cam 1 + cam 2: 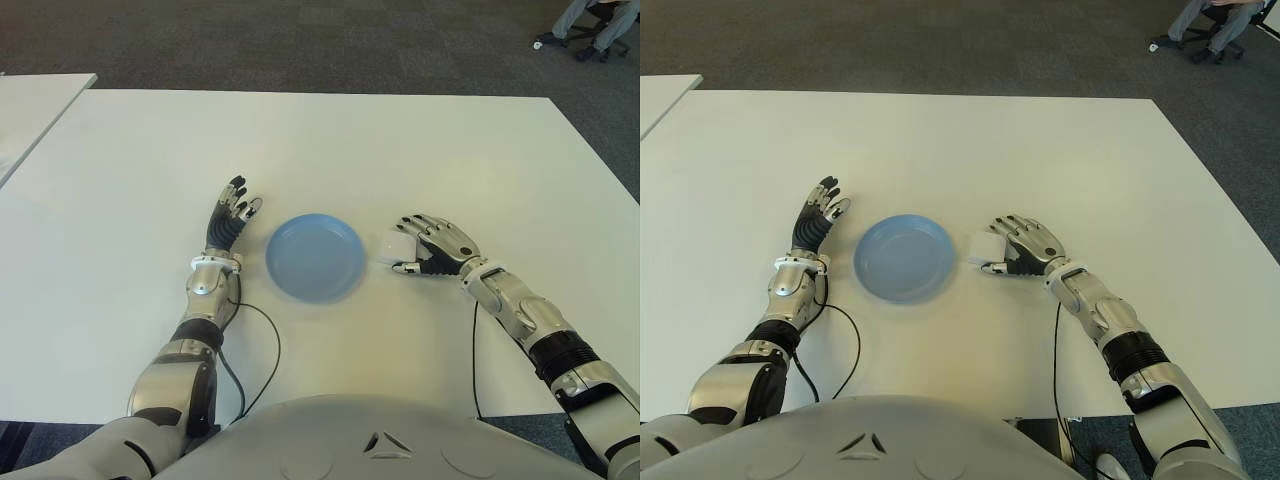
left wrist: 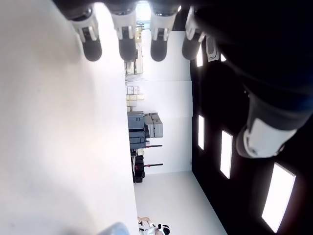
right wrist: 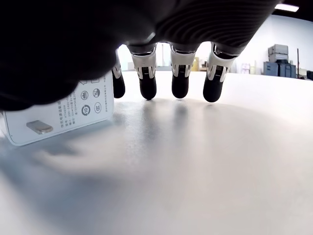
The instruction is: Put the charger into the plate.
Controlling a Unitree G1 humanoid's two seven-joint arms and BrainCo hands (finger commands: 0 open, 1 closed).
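charger [image 1: 388,248]: lies on bench [image 1: 400,150], just right of plate [image 1: 314,257], not in it
right hand [image 1: 432,247]: over charger, fingers spread, no grip yet
left hand [image 1: 230,222]: open, left of plate
risk: partial grip could let charger slip or get pushed into plate rim

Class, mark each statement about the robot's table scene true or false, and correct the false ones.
1. The blue plate holds nothing. True.
2. The white charger lies inside the plate. False: it sits on the table, on the plate's right.
3. The right hand is at the charger, fingers extended over it. True.
4. The left hand grips the plate. False: it shows left of the plate, fingers open, holding nothing.
5. The charger is black. False: it is white.
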